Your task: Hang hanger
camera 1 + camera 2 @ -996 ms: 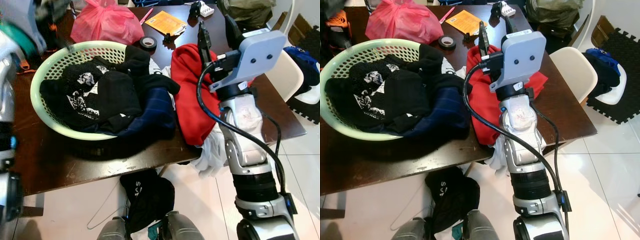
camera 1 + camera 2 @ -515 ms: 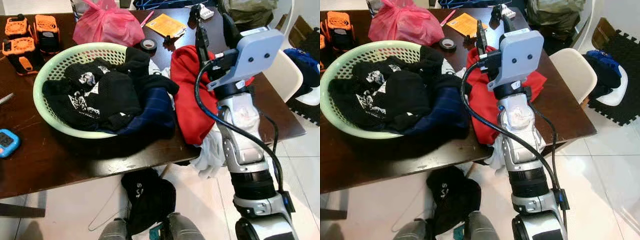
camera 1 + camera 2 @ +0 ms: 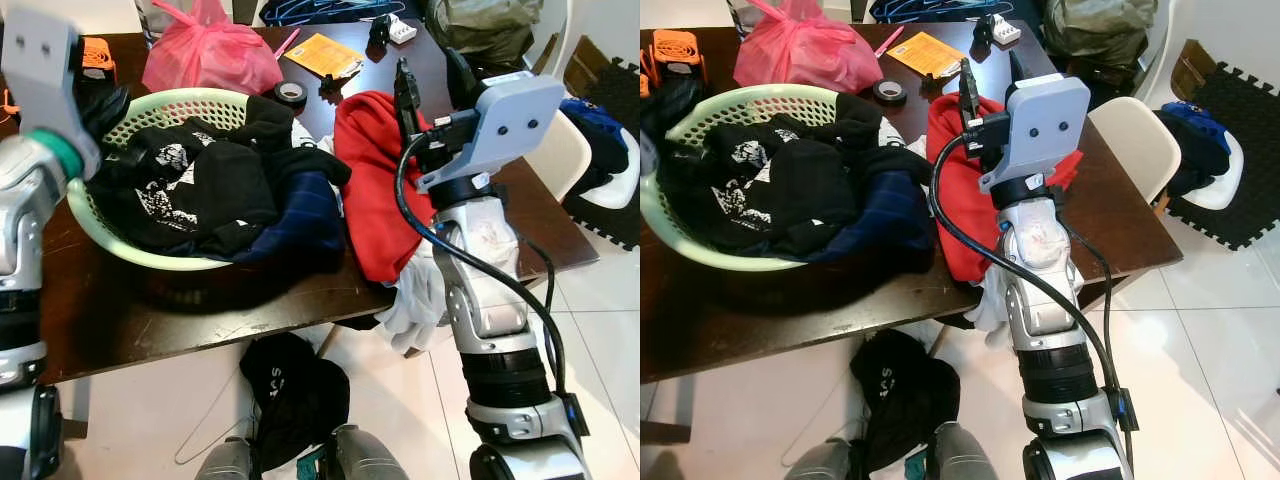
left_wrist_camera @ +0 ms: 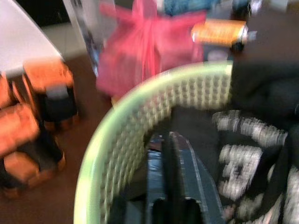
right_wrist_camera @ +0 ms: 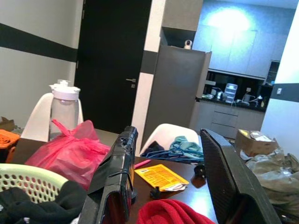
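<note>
We see right gripper [image 3: 428, 85] raised above red garment [image 3: 370, 190], 2 fingers spread, holding nothing | left gripper [image 4: 170, 154] at green laundry basket [image 3: 130, 240] rim, fingers pressed together, empty | wire hanger [image 3: 205, 440] on floor under table [image 3: 110, 320], beside black garment [image 3: 295, 395].

A lived-in home, in its dining area next to the kitchen. A dark wooden table [image 3: 120, 310] carries a green laundry basket [image 3: 95, 215] heaped with dark clothes, a red garment [image 3: 370, 190] and a pink plastic bag [image 3: 210, 55]. White chairs [image 3: 1130, 145] stand around it on white floor tiles [image 3: 1210, 340]. Behind are a tall fridge [image 5: 180, 88], kitchen cabinets [image 5: 233, 119] and a dark door [image 5: 110, 60].
</note>
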`<state>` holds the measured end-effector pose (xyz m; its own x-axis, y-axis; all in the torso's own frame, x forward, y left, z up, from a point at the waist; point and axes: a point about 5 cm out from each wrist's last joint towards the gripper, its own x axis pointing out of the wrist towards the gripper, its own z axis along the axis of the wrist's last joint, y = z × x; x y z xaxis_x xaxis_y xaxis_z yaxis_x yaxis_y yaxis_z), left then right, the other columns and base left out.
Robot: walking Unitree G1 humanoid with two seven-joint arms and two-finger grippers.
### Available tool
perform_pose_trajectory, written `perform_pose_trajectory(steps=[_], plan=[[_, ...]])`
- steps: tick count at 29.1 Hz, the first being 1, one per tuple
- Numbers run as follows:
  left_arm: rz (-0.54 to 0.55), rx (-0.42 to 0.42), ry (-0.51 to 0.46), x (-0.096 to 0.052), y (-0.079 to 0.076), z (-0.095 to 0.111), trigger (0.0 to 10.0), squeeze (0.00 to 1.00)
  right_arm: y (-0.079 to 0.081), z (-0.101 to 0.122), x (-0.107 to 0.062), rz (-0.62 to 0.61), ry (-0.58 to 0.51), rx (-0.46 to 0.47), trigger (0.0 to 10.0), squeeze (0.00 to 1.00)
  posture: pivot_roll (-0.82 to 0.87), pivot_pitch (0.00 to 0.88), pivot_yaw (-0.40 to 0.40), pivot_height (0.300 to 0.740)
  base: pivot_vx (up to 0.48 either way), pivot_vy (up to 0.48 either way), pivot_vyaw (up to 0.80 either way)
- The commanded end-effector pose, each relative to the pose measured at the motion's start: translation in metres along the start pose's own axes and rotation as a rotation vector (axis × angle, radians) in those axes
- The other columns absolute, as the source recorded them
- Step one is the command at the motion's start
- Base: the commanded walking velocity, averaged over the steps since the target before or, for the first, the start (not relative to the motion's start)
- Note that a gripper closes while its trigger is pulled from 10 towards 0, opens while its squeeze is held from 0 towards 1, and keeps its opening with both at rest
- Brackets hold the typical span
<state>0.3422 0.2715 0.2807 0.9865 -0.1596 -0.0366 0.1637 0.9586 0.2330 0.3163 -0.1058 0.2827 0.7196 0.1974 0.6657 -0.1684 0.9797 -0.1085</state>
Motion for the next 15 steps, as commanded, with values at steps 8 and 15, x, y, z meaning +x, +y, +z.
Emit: perform_pose_trajectory(steps=[8, 15], plan=[[-0.036, -0.075, 0.101, -0.001, 0.027, -0.017, 10.0, 1.0, -0.003, -0.002, -0.004, -0.024, 0.01, 0.005, 10.0, 0.0, 0.1, 0.144, -0.035, 0.74, 0.0, 0.0, 0.0], [-0.206, -0.11, 0.047, -0.001, 0.026, -0.018, 10.0, 0.0, -0.003, 0.002, -0.004, -0.015, 0.004, 0.002, 10.0, 0.0, 0.08, 0.156, -0.04, 0.74, 0.0, 0.0, 0.0]])
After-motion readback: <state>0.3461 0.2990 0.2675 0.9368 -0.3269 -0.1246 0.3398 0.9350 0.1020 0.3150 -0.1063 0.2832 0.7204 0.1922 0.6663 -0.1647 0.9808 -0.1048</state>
